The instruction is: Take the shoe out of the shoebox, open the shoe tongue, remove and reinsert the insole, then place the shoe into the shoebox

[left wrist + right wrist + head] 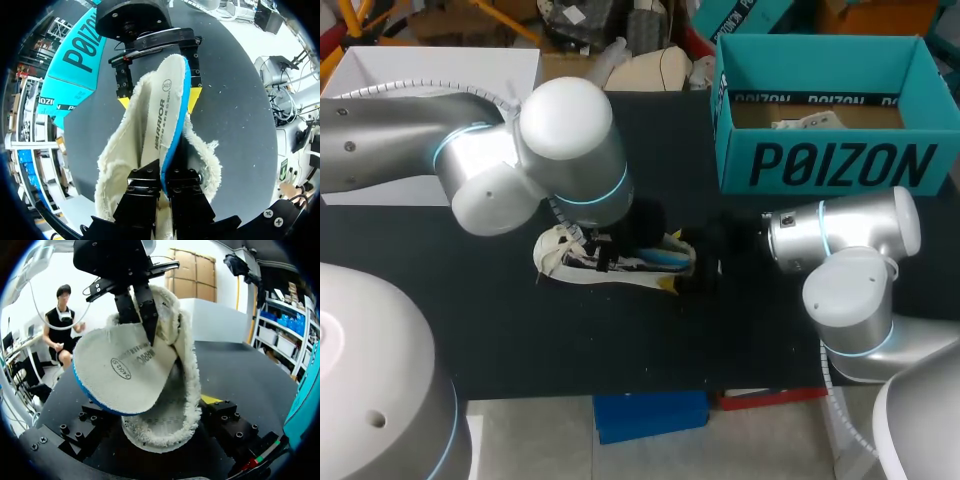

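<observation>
The shoe (620, 262), a pale low one with a fleecy lining, sits near the middle of the black table (520, 330), out of its box and partly hidden in the head view under the left arm's wrist. The left gripper (162, 182) comes down on it from above, and its black fingers are pinched together on the rim of the insole (167, 115), one finger on each face. The insole is white on top with a blue edge and underside. It stands steeply tilted, with the free heel end raised clear of the shoe and the gripped part down at the opening. The right gripper (159, 100) reaches in level from the right side of the table. Its two yellow-tipped fingers clasp the end of the shoe from opposite sides, with the fleecy collar bulging between them, so it has hold of the shoe itself. The teal shoebox (835, 165) stands open at the far right corner of the table, well apart from the shoe, with some white paper on its floor. A white box (430, 70) sits at the far left corner.
</observation>
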Robot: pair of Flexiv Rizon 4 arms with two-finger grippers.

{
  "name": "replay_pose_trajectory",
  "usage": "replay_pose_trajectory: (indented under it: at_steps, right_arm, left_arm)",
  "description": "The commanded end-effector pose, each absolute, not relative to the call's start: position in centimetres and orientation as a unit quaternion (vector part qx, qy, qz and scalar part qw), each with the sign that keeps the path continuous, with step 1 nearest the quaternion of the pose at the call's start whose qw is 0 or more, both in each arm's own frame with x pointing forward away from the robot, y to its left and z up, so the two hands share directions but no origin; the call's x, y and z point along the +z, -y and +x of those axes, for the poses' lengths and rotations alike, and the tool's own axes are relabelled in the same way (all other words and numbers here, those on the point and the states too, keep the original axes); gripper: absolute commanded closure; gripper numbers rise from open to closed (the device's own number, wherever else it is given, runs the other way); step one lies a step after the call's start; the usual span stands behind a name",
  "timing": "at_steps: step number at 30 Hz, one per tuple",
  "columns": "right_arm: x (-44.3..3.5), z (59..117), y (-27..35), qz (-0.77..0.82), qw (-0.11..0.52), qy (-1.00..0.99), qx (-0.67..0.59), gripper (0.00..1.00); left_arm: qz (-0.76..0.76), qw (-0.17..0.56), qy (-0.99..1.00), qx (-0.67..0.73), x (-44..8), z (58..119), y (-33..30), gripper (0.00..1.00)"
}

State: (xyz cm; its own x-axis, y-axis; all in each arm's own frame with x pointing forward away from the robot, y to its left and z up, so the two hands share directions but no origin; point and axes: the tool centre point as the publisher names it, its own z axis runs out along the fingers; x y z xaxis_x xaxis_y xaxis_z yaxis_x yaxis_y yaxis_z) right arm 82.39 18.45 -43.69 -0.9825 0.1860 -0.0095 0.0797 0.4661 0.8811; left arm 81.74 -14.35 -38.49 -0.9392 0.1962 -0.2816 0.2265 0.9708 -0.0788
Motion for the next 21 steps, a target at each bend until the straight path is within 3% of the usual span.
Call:
replay_pose_trajectory:
  at_steps: [1,4,5,7,11,13,21]
  right_arm:
    - [-44.0,82.4,-18.4,0.079,0.052,-0.855,0.51,1.0]
    - [-44.0,82.4,-18.4,0.079,0.052,-0.855,0.51,1.0]
    - [-44.0,82.4,-18.4,0.079,0.052,-0.855,0.51,1.0]
    - [-44.0,82.4,-18.4,0.079,0.052,-0.855,0.51,1.0]
    - [-44.0,82.4,-18.4,0.079,0.052,-0.855,0.51,1.0]
    - [-44.0,82.4,-18.4,0.079,0.052,-0.855,0.51,1.0]
    - [-44.0,82.4,-18.4,0.079,0.052,-0.855,0.51,1.0]
  left_arm:
    - [0.116,0.133,-0.982,-0.069,-39.3,82.1,14.6,0.62]
    - [0.126,0.139,-0.979,-0.077,-39.3,81.9,14.7,0.48]
    - [0.127,0.142,-0.978,-0.082,-39.1,81.8,14.7,0.36]
    - [0.128,0.144,-0.977,-0.086,-38.9,81.7,14.7,0.33]
    - [0.131,0.155,-0.975,-0.093,-38.8,81.8,15.0,0.4]
    - [0.137,0.159,-0.973,-0.095,-38.8,81.8,15.4,0.51]
    - [0.16,0.166,-0.967,-0.108,-39.0,82.1,17.0,0.57]
